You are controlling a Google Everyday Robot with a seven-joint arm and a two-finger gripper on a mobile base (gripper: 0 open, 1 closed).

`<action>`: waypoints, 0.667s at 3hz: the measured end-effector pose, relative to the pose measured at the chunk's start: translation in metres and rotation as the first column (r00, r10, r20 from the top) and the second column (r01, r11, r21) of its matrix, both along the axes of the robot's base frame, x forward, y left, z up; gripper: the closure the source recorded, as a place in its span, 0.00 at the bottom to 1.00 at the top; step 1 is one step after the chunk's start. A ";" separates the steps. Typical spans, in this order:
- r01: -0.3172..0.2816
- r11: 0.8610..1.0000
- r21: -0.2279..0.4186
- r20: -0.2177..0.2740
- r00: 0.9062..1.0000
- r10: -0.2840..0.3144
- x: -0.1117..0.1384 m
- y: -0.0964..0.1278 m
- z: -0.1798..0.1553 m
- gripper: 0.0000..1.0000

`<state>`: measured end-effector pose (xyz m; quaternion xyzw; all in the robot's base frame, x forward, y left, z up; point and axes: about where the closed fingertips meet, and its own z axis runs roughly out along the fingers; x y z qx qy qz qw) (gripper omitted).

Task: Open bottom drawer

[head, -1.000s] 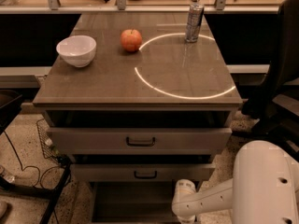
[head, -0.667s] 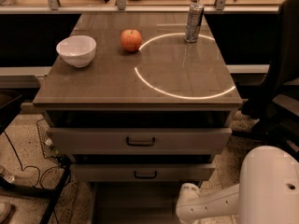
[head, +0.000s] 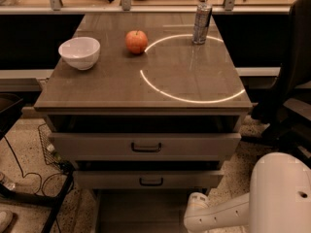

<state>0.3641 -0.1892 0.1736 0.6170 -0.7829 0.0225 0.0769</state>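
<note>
Bottom drawer (head: 107, 180) sits beneath wider drawer (head: 87, 147); arm (head: 218, 216) low beside it; gripper below view, state unseen.

- The gripper was out of view, apparently past the bottom edge beyond the arm's (head: 214, 215) end.
- The bottom drawer (head: 141, 210) sat in deep shadow, its lower part cut off and its handle indiscernible.

Dim and amber-tinted throughout. Bright ring-shaped glare on the glossy brown rectangular tabletop (head: 116, 86), perhaps mirrored from an overhead lamp. Deep shadow beneath its overhang and along the left edge. Palest, best lit: the white arm, low at bottom right.
</note>
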 end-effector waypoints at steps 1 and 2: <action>0.000 1.000 0.000 -0.003 1.000 0.000 -0.002 0.000 -0.001 0.58; 0.001 1.000 0.000 -0.006 1.000 -0.001 -0.003 -0.001 -0.002 0.35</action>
